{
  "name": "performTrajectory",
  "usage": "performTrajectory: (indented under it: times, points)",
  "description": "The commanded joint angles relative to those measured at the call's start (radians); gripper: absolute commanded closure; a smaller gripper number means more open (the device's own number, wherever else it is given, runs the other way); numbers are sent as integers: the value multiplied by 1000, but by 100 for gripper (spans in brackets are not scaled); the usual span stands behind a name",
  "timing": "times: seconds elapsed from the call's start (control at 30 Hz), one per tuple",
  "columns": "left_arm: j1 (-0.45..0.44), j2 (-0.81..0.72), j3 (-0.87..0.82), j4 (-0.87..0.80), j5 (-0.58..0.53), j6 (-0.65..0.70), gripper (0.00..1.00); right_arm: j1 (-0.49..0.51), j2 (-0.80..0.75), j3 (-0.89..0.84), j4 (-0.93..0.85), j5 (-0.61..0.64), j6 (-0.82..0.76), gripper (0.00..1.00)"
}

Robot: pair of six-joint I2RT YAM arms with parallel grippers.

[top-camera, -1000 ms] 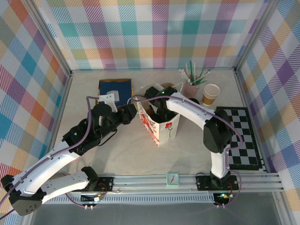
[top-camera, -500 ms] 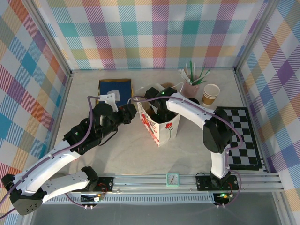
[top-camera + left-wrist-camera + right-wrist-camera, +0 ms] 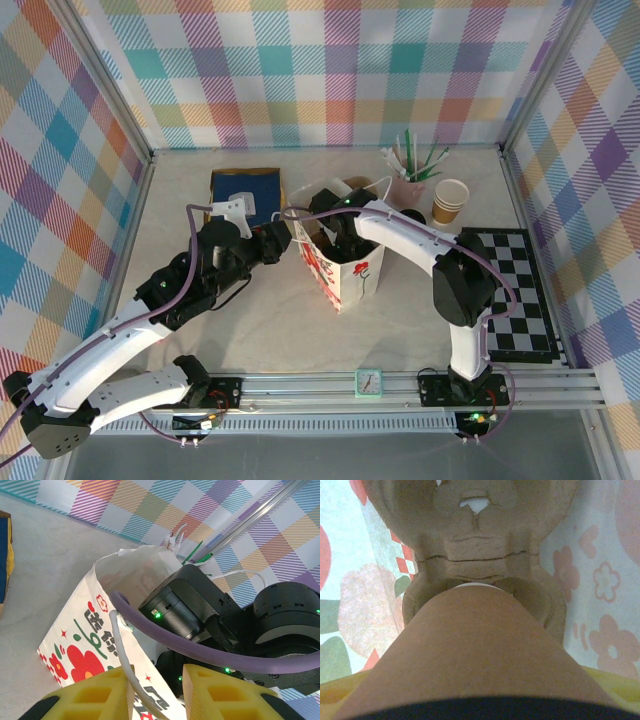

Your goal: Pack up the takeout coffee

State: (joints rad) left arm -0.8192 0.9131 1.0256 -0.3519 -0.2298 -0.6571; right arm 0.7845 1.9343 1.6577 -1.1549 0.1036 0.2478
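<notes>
Overhead, a pale table (image 3: pixel 260 320) sits between plaid walls (image 3: pixel 330 70). The left gripper (image 3: pixel 157 692) is part open beside the flowered paper bag (image 3: pixel 75 645). The right gripper (image 3: pixel 345 235), down inside the bag, clamps the takeout coffee (image 3: pixel 475 650) at a cardboard tray (image 3: pixel 475 545) socket.

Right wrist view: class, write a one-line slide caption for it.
Right pincer holds the kraft coffee cup over the moulded cardboard tray inside the flowered paper bag.
</notes>
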Motion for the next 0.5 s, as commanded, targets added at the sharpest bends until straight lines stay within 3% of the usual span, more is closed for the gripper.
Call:
performTrajectory:
  times: [0.0,0.47]
  points:
    - [10,-16,22,28,-18,16,68,-6,-9,-19,18,-7,3,59]
    - [10,-20,18,30,-18,15,68,-7,-5,-47,48,2,-5,60]
